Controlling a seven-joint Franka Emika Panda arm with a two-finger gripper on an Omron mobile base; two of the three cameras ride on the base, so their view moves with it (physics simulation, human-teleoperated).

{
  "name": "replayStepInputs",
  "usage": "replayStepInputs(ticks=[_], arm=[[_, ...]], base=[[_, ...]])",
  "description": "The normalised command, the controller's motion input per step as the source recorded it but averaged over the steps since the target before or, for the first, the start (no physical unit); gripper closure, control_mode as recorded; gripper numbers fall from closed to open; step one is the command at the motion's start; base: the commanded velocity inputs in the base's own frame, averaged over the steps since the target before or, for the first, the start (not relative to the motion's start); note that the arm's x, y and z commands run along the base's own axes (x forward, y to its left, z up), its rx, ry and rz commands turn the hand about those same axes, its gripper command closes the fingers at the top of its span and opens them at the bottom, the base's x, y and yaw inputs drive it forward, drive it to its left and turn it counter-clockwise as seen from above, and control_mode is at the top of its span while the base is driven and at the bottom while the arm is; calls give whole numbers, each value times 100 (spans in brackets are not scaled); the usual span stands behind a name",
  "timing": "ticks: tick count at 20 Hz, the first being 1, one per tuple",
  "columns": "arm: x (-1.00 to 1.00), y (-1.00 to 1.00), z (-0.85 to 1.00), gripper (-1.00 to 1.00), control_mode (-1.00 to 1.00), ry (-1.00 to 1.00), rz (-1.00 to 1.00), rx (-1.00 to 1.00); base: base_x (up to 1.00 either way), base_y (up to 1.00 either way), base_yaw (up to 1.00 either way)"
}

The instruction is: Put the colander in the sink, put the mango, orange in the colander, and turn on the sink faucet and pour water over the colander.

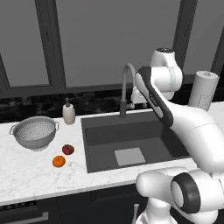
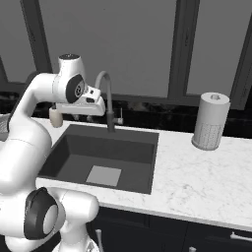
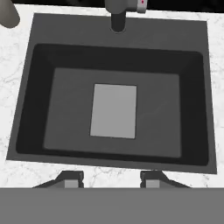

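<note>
In the hand view, the fingers [image 3: 112, 179] stand apart with nothing between them, looking straight down into the sink [image 3: 116, 65], which holds nothing. From the left base view, the orange [image 1: 58, 161] lies nearest on the marble tabletop [image 1: 30, 175], the mango [image 1: 68, 149] just beyond it at 1 o'clock, near but apart. The colander [image 1: 34, 132] sits upright farther back at 11 o'clock, well apart from the sink's left rim. The coming move likely turns on this: the colander lies at 9 o'clock from the hand, so the arm must swing left. The sink faucet [image 1: 126, 85] arches at 12 o'clock behind the basin, beside the soap dispenser [image 1: 68, 113]. No readable writing shows anywhere.
</note>
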Motion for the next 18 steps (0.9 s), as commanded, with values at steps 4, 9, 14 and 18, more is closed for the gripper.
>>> replayStepInputs(ticks=[4, 9, 14, 18], arm=[[-14, 3, -23, -100, -100, 0, 0, 0], [-55, 72, -16, -100, -100, -3, -9, 2], [-57, 100, 0, -100, -100, -1, -15, 2], [-53, 100, 0, -100, -100, 0, -18, 1]], base=[[0, 0, 0], [0, 0, 0], [0, 0, 0], [0, 0, 0]])
